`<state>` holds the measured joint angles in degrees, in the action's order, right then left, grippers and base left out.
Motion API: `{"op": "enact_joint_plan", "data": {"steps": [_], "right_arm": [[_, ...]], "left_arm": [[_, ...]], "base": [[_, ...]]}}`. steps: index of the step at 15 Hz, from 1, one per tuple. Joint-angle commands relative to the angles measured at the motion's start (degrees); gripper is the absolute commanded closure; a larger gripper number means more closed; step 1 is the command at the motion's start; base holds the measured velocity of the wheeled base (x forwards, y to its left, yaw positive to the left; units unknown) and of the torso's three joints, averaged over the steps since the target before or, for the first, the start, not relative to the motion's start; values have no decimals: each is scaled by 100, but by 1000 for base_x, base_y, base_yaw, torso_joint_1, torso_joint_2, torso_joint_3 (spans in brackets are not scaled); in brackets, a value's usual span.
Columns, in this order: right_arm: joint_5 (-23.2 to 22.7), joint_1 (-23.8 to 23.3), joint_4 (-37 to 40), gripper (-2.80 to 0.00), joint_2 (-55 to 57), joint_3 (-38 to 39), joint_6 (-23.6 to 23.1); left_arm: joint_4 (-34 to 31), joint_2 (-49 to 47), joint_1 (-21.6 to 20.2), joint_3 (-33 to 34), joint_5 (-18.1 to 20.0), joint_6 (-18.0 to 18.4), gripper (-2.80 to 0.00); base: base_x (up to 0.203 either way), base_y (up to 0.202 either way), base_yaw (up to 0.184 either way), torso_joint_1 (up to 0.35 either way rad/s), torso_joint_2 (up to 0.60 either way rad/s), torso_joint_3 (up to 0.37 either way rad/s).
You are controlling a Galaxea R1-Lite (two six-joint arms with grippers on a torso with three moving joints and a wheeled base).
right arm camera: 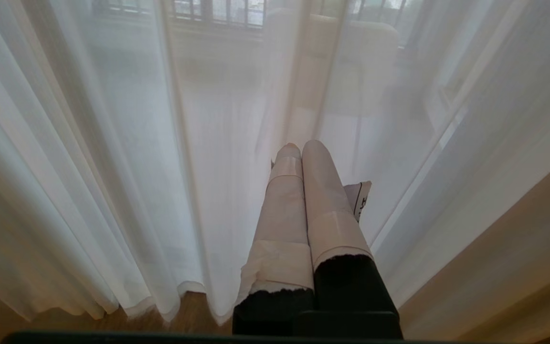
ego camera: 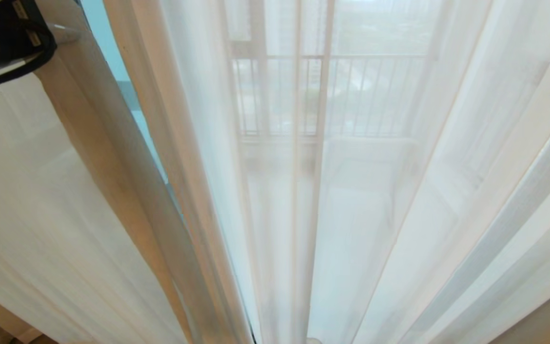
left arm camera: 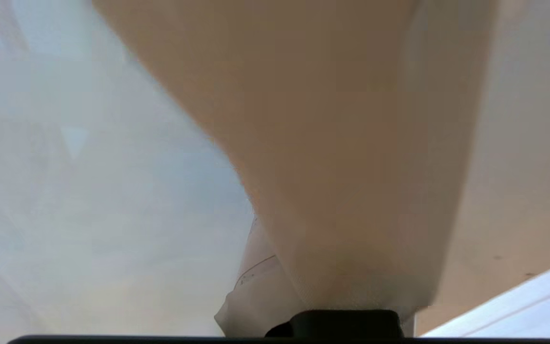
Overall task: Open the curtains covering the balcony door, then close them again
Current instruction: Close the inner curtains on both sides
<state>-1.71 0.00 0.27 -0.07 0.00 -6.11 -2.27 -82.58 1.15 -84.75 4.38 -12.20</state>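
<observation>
- Sheer white fabric filled the robot's head view: the curtains (ego camera: 351, 215) hung in long vertical folds across the balcony door (ego camera: 325, 95), whose frame and the railing (ego camera: 375, 95) beyond showed only dimly through the cloth.
- Left of centre a narrow strip of bare glass (ego camera: 112, 57) showed between a cream-beige hemmed edge (ego camera: 98, 143) and the next panel.
- At the head view's upper left, the left gripper (ego camera: 26, 36) was pressed shut; its wrist view showed the tan fabric bunched right at the fingers, so it appeared to pinch that hem, though the contact point itself was hidden.
- Low before the curtain's bottom edge, the right gripper (right arm camera: 303, 157) hung with its taped fingers (right arm camera: 325, 191) closed together, gripping nothing.
- Judging by the near-full coverage, either the opening pull had barely begun or the closing was nearly finished; the pictures did not settle which.
</observation>
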Motion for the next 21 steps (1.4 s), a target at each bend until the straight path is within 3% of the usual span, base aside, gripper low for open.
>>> {"op": "enact_joint_plan", "data": {"steps": [1, 11, 16, 21], "right_arm": [[-5, 0, 0, 0, 7, 0, -4], [-5, 0, 0, 0, 7, 0, -4], [-5, 0, 0, 0, 7, 0, -4], [-5, 0, 0, 0, 7, 0, -4]], "left_arm": [[8, -1, -9, 2, -7, -10, 0], [676, 155, 12, 143, -7, -10, 0], [988, 292, 587, 85, -16, -10, 0], [1147, 66, 1415, -408, -16, -19, 0]], "base": [[0, 0, 0, 0, 0, 0], [0, 0, 0, 0, 0, 0], [0, 0, 0, 0, 0, 0], [0, 0, 0, 0, 0, 0]]}}
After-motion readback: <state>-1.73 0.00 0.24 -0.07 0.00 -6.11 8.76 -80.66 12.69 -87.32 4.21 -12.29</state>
